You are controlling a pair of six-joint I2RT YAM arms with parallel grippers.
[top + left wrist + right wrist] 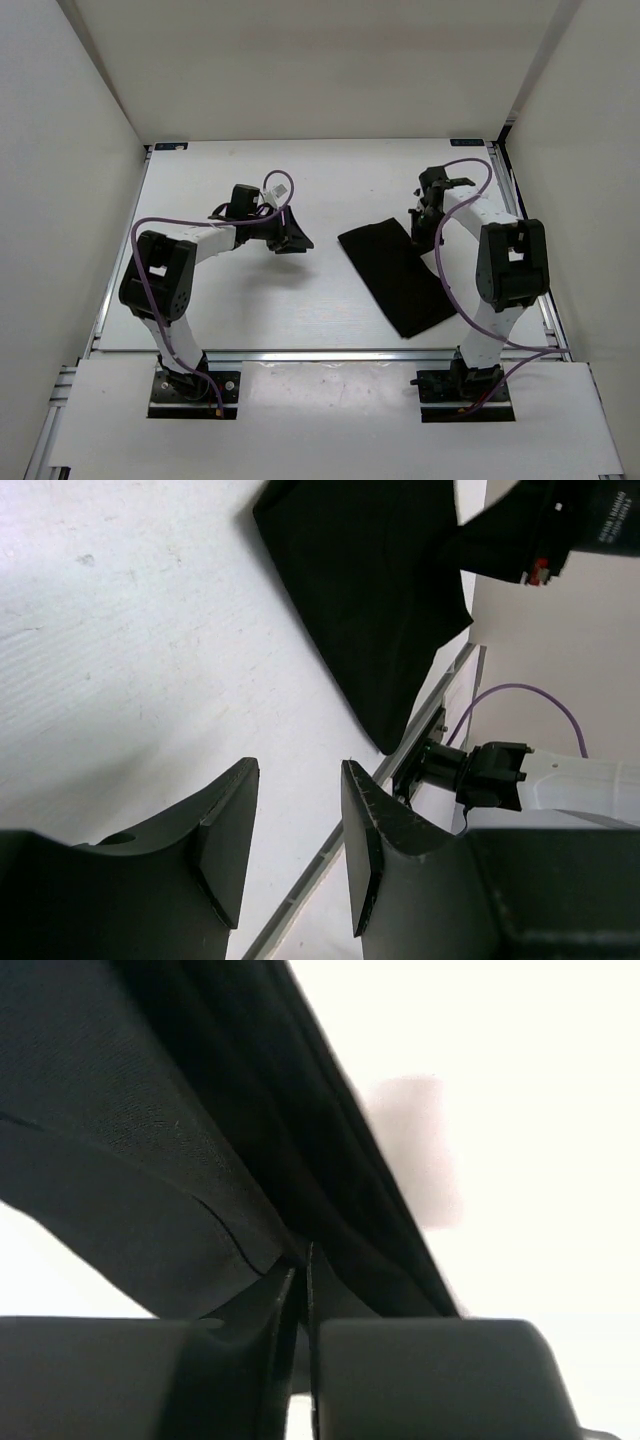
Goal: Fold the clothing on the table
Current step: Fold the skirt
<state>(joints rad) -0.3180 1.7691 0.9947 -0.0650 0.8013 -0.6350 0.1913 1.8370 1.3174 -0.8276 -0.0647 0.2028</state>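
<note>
Clothing (398, 278) lies flat on the desk (250, 310); right tool (300, 1285) pinches its right edge for the fold, left tool (297, 840) hovers half-open, empty, well apart.

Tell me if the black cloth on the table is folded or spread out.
Folded, it seems: the clothing lies as a narrow strip on the table, and the right wrist view shows stacked layers.

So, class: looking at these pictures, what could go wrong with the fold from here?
1. The right gripper seems to pinch only a thin edge of the clothing; it may slip out when lifted.
2. The left gripper hangs open, apart from the clothing, so a one-sided lift could skew the fold.
</note>
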